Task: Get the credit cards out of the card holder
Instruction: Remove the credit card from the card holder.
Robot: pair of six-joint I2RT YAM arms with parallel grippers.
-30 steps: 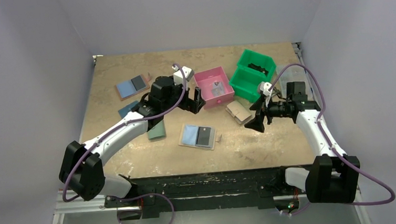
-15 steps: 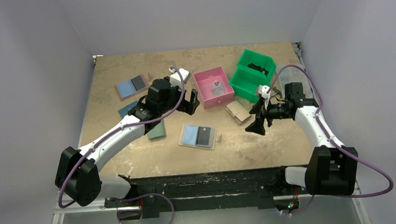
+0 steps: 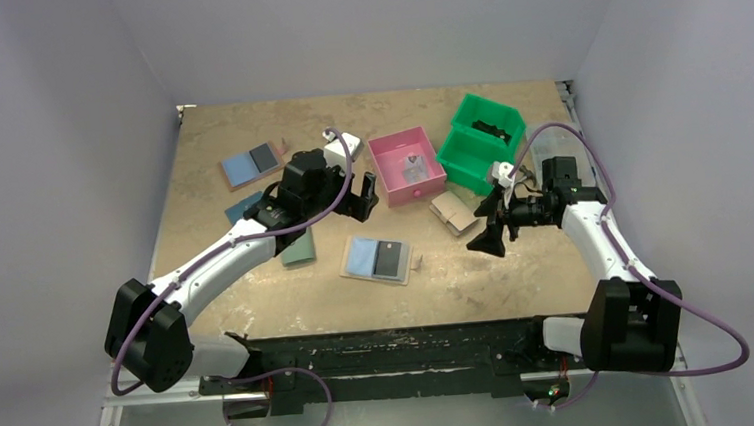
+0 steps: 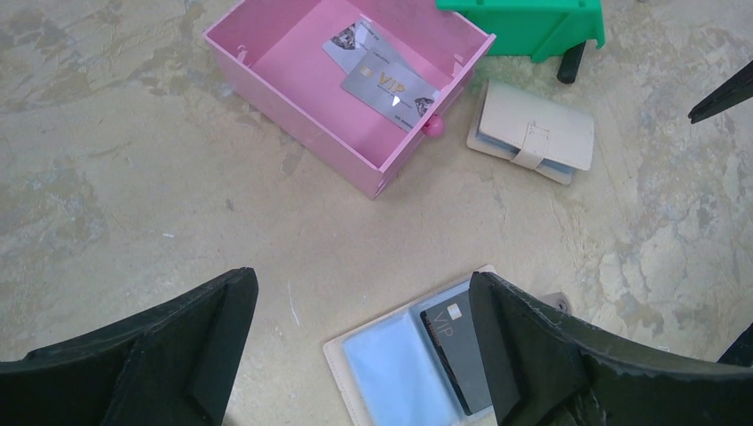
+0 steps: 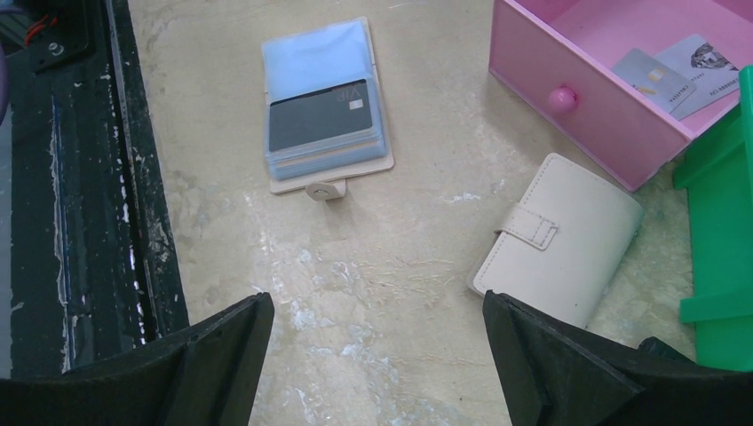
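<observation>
Currently the card holder (image 3: pixel 380 260) lies open on the surface (image 3: pixel 518 273) between my left and right jaws, dark credit card (image 5: pixel 320 115) sleeved inside. Both jaws spread wide, empty. Card likely thin, stiff, slick; I'd pinch its exposed edge, pinning the floppy holder.

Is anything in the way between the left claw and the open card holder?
Nothing visible. The left gripper is open, the card holder lies open close by, and its dark card is uncovered. The pink drawer sits farther off.
</observation>
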